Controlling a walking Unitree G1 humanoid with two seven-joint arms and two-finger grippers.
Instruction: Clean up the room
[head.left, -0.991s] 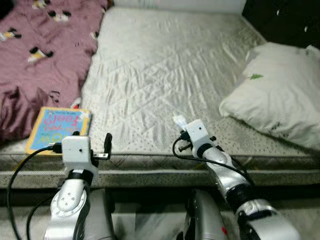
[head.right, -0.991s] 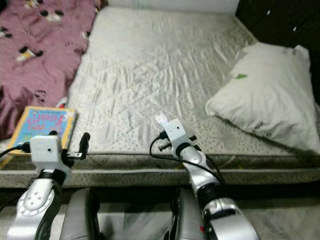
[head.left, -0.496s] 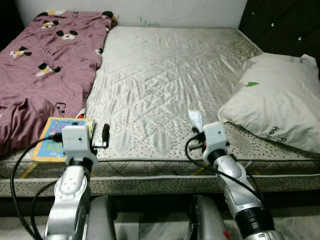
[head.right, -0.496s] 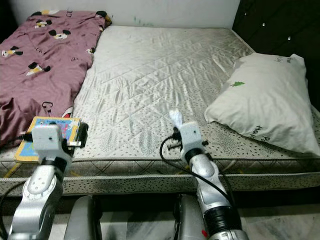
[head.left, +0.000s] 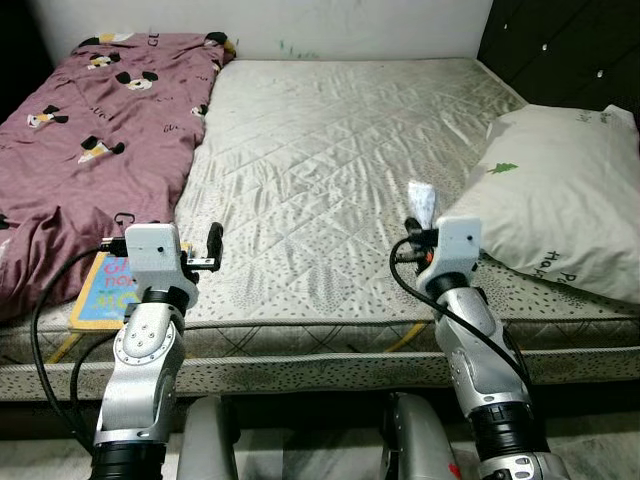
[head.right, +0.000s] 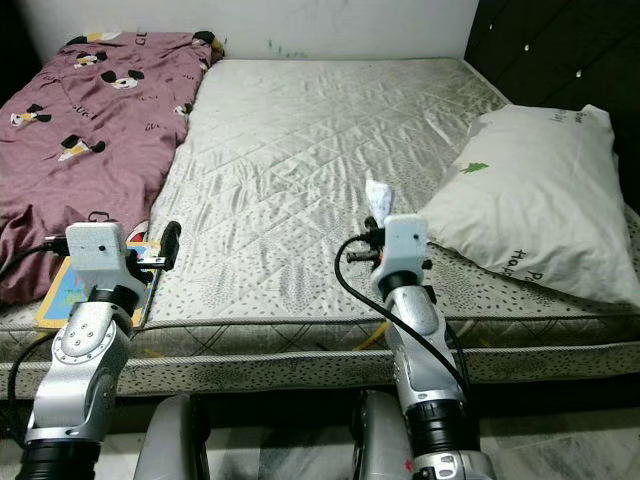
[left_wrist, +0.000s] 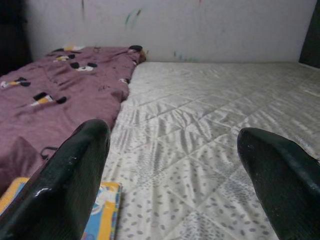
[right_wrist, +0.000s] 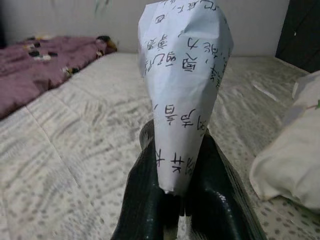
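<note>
A white paper (right_wrist: 185, 90) with handwritten characters, folded to a cone, stands up from my right gripper (right_wrist: 172, 155), which is shut on its lower end. That gripper hovers over the mattress's (head.left: 330, 130) front edge, just left of the pillow (head.left: 560, 200); the paper (head.left: 421, 203) pokes up above the wrist. My left gripper (left_wrist: 172, 145) is open and holds nothing, above the bed's front left. Just beside it lies a colourful book (head.left: 103, 290), next to the maroon blanket (head.left: 90, 130).
The maroon blanket with cartoon prints covers the bed's left side. A white pillow lies at the right by the dark headboard (head.left: 560, 50). A white wall (head.left: 260, 20) runs behind the bed. The mattress's front edge (head.left: 320, 335) is right before me.
The whole view has shifted and now takes in more of the bed. Both arms have risen over the mattress edge; the right gripper has carried the paper up and toward the pillow.
</note>
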